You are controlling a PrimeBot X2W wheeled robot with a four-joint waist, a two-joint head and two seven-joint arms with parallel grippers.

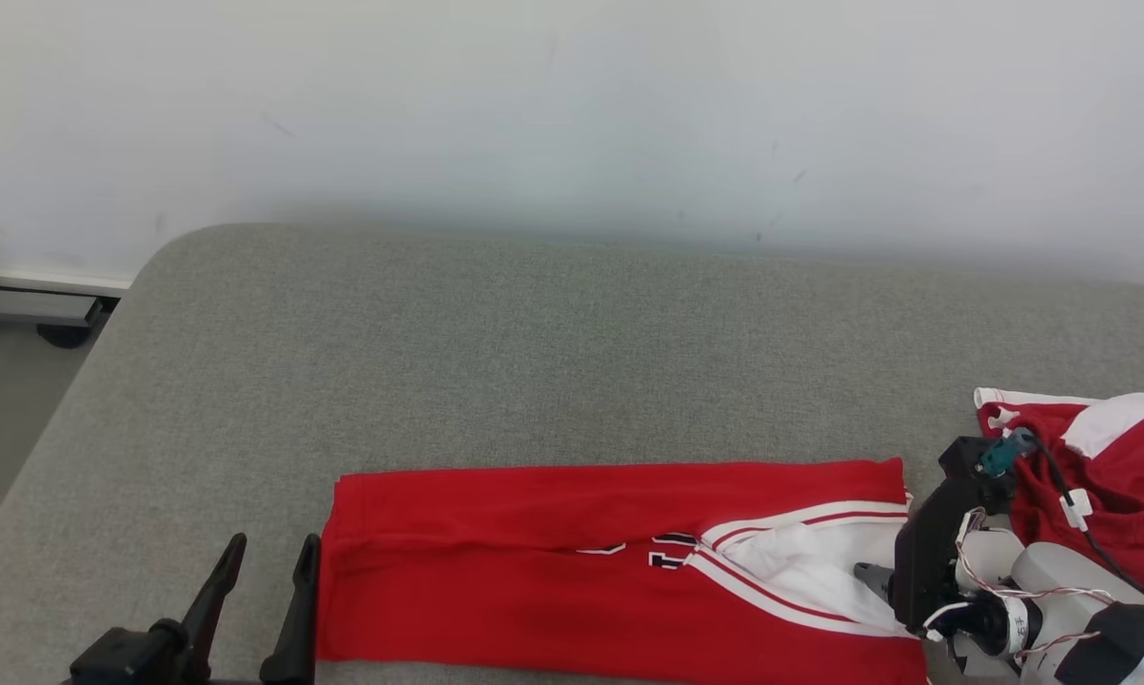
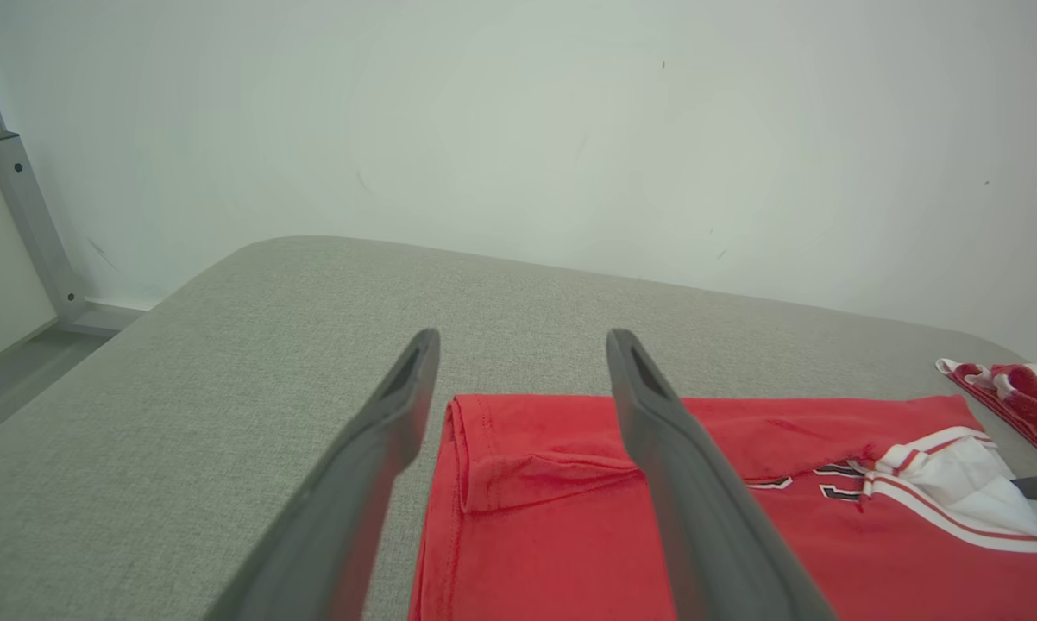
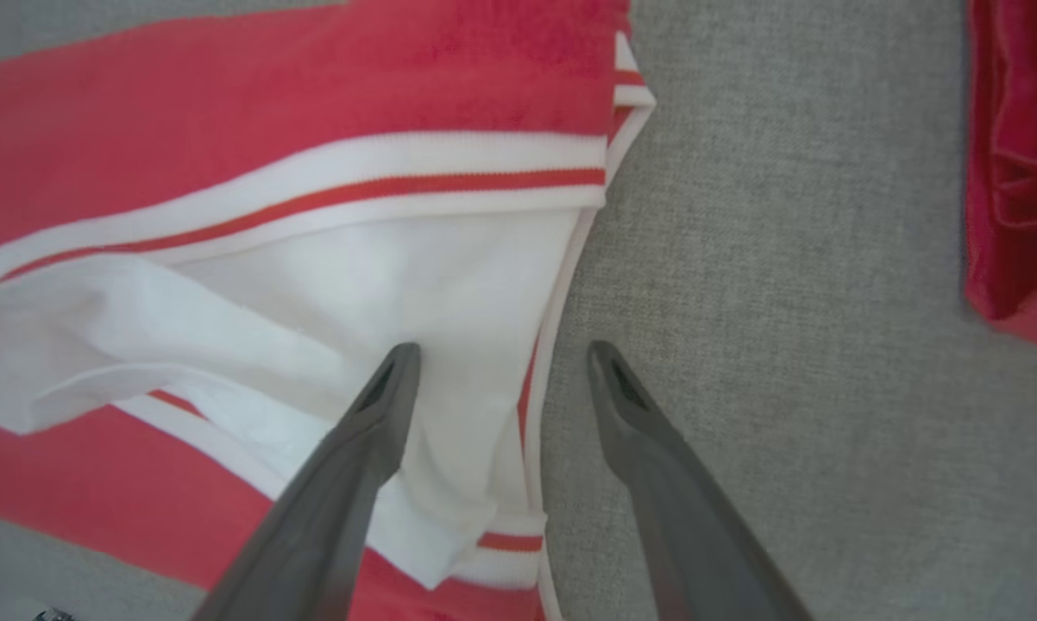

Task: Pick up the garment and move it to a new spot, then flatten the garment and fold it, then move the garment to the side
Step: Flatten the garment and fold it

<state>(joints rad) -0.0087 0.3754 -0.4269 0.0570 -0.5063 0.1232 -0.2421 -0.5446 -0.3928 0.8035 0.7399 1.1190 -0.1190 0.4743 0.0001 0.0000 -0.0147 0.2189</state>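
The garment (image 1: 572, 571) is a red jersey with white trim and dark lettering. It lies folded into a long strip on the grey table (image 1: 496, 362), near the front edge. My left gripper (image 1: 275, 544) stands open at the strip's left end. In the left wrist view its fingers (image 2: 398, 405) spread over the garment's (image 2: 570, 517) folded left edge. My right gripper (image 3: 497, 358) is open and points down at the right end. One of its fingers is over the white panel (image 3: 380, 285), the other over bare table. The left gripper does not touch the cloth; whether the right one does I cannot tell.
A second red and white garment (image 1: 1105, 466) lies bunched at the table's right, close beside my right wrist (image 1: 953, 542). The table's rounded left corner drops to the floor (image 1: 1, 400). A pale wall (image 1: 572, 114) runs behind, with a metal rail (image 1: 29, 304) at its base.
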